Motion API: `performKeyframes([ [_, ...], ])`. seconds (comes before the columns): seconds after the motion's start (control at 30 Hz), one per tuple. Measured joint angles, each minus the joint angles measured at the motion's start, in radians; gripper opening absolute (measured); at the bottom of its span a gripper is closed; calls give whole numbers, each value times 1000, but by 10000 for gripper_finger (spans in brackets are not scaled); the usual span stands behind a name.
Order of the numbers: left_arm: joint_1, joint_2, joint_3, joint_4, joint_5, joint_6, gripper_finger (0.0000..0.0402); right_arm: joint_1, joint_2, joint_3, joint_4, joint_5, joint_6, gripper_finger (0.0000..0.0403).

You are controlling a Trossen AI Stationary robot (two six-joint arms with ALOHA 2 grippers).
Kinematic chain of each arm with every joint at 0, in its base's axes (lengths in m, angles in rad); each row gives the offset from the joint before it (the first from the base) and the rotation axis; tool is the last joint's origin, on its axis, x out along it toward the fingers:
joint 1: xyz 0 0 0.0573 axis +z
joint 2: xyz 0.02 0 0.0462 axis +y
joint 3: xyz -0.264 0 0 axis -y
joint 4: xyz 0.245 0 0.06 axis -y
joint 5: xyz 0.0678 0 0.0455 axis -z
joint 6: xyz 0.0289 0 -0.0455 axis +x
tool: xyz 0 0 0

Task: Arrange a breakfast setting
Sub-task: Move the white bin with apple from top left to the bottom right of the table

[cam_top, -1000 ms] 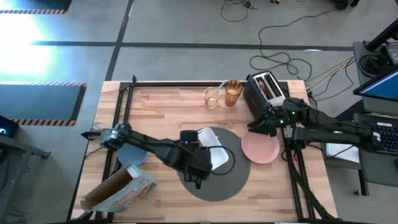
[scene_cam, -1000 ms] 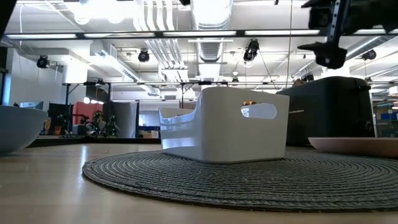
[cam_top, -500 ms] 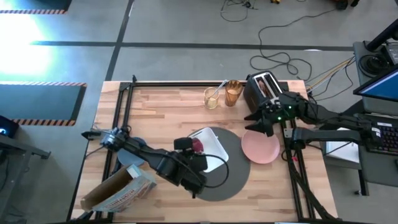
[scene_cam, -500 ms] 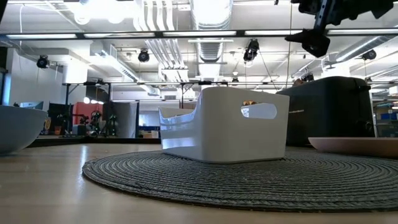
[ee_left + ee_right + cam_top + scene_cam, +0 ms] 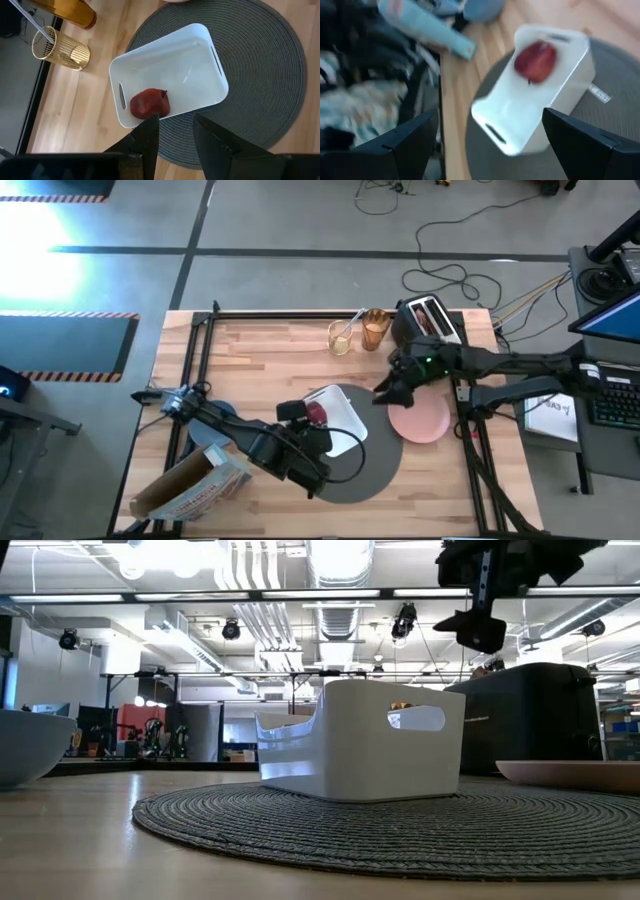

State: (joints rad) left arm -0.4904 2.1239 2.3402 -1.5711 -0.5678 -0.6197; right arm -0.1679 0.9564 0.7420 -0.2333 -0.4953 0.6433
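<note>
Red apple [image 5: 150, 103] in white tray [image 5: 200, 55]; right claw [image 5: 388, 392] wide above mat [image 5: 270, 75], left claw [image 5: 172, 137] narrow, empty.

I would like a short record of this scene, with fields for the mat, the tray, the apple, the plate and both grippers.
mat: round dark-grey mat on the wooden table
tray: white tray resting on the mat
apple: red apple inside the tray, at one end
plate: pink plate beside the mat, empty
left gripper: left gripper above the tray, holding nothing
right gripper: right gripper open, in the air between tray and plate
</note>
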Motion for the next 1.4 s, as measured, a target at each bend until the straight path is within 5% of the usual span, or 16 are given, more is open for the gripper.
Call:
performKeyframes([
  [0.2, -10, -1, -11, 0, 0, -30, 102, 114, 115, 120, -146, 56, -181, 337],
  [0.57, -67, -35, -88, 0, 0, -108, 102, 394, 350, 381, -429, 375, -565, 329],
  [0.87, -140, -86, -159, 0, -10, -177, 102, 488, 560, 520, -455, 470, -619, 329],
  [1.4, -255, -87, -217, 0, -26, -405, 102, 486, 782, 598, -495, 473, -629, 329],
])
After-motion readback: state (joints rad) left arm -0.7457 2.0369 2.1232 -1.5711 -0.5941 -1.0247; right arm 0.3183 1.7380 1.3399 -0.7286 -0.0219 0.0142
